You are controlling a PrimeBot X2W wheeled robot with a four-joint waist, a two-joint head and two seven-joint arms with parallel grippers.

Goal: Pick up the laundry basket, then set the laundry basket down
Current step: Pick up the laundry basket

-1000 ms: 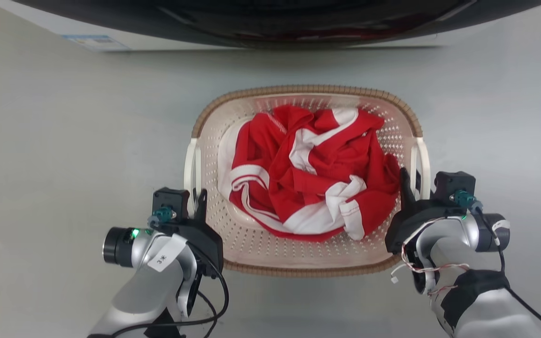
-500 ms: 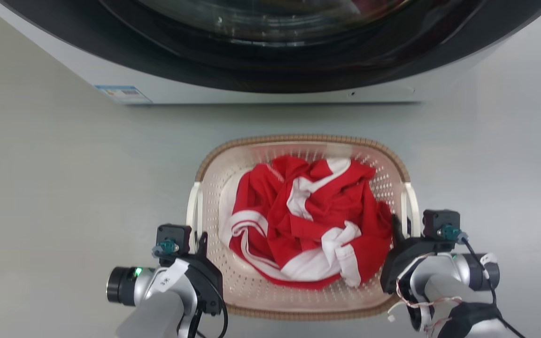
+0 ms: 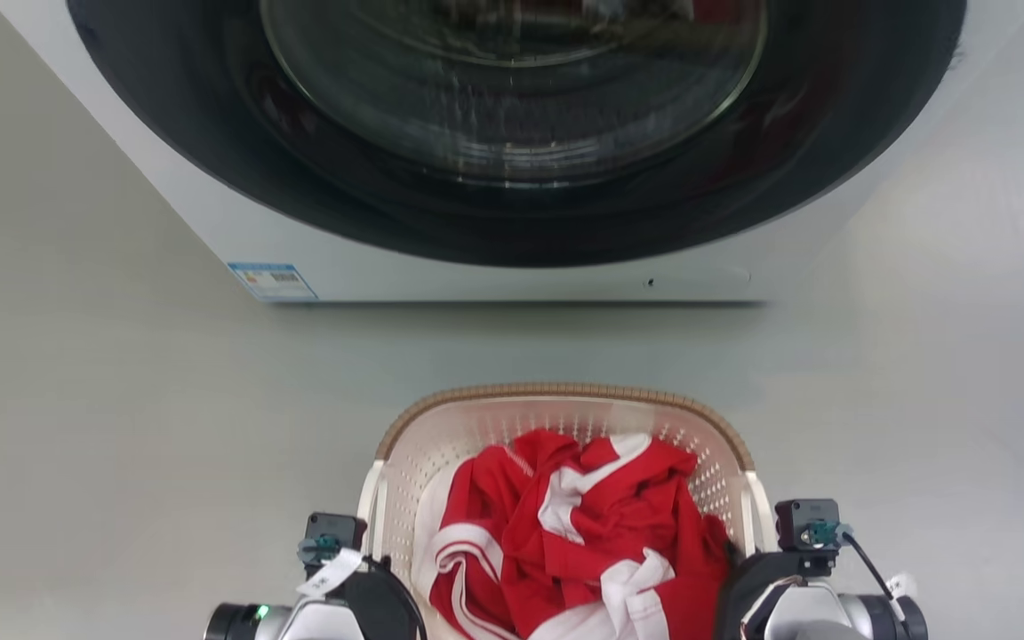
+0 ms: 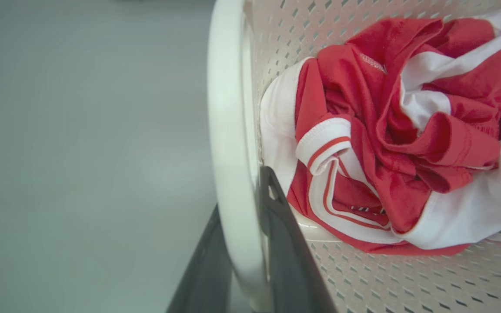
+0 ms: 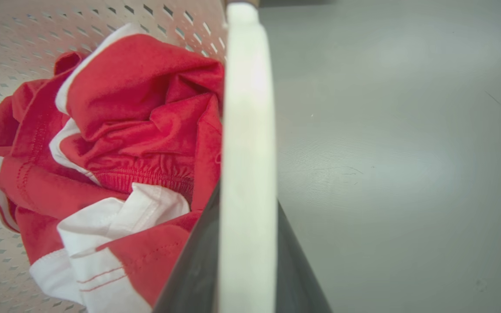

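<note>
Near side of the washer (image 3: 512, 267), the basket (image 3: 565, 393) lies long axis left-right, held at both ends: left gripper (image 4: 242, 204) clamped on its left handle (image 4: 228, 108), right gripper (image 5: 246, 213) on its right handle (image 5: 246, 87). Neither is nearer, so the move should stay level.

In the head view, the bottom edge cut off the near half of the laundry basket (image 3: 565, 396), the top edge cut off the washer (image 3: 494, 280), and the washer's label (image 3: 270, 280) was too small to read. The red and white clothes (image 3: 583, 524) hid most of the basket's floor. The left handle (image 4: 228, 130) covered part of the outer finger of the left gripper (image 4: 242, 195), and the blurred right handle (image 5: 246, 108) hid the fingertips of the right gripper (image 5: 246, 208).
</note>
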